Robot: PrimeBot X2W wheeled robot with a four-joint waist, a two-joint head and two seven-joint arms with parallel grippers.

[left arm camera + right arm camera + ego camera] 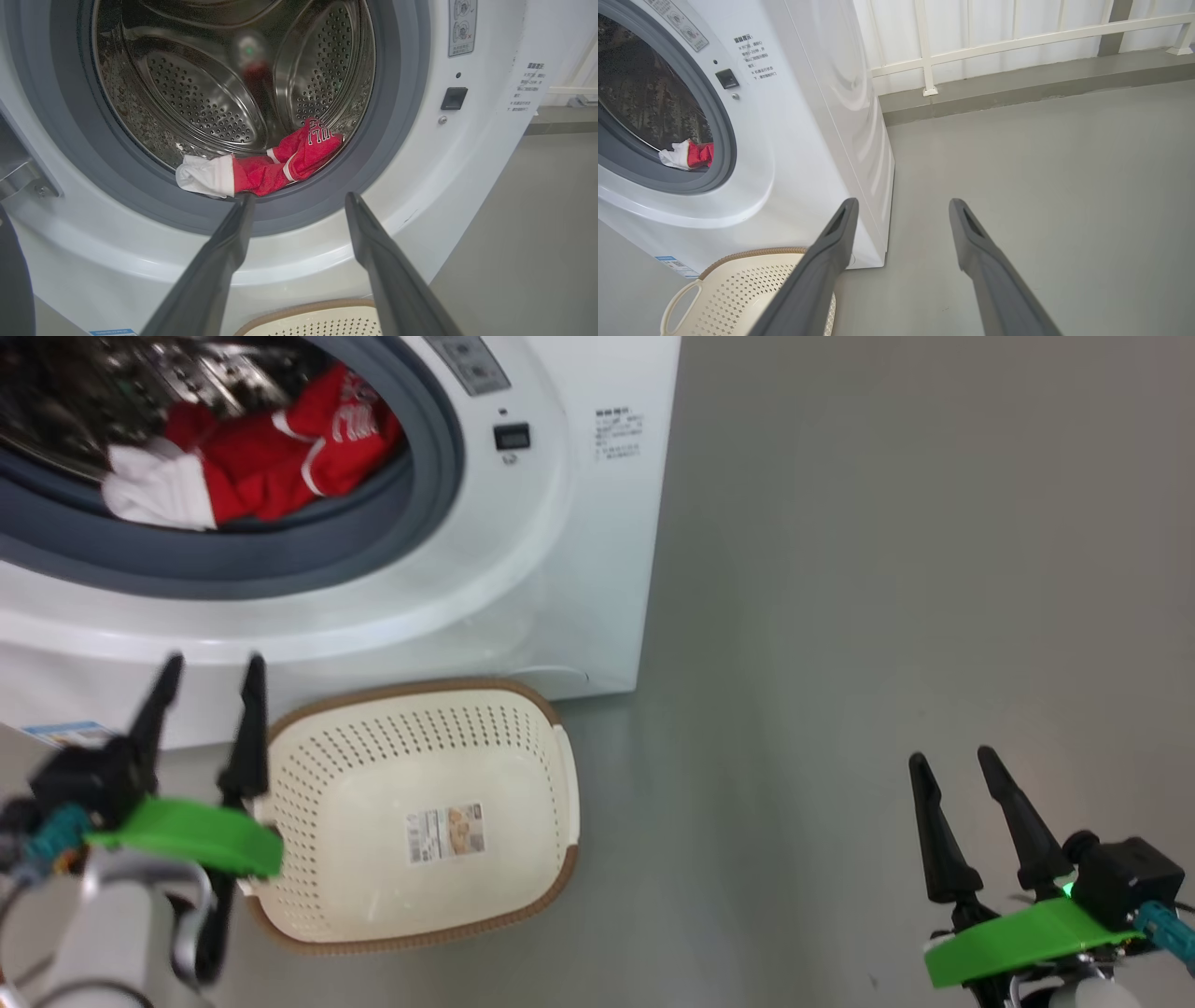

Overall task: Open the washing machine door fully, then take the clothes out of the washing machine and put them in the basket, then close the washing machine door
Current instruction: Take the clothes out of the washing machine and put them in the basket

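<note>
Left claw (213,665): fingers apart, nothing between them, hovering low before the washing machine (560,569) and aimed at its opening. Right claw (954,758): fingers apart, empty, over bare floor at 4 o'clock in the head view. Basket (420,689): empty, on the floor at 3 o'clock of the left claw, near the machine's foot. Clothes (280,457) lie at the 6 o'clock lip of the drum (201,93), by the grey ring. Judgement: removal step is starting; next move is to take the left claw forward and up onto the red bundle. Washing machine door (11,280) appears cut to a dark sliver at 8 o'clock, swing unreadable. Garment count unclear.
</note>
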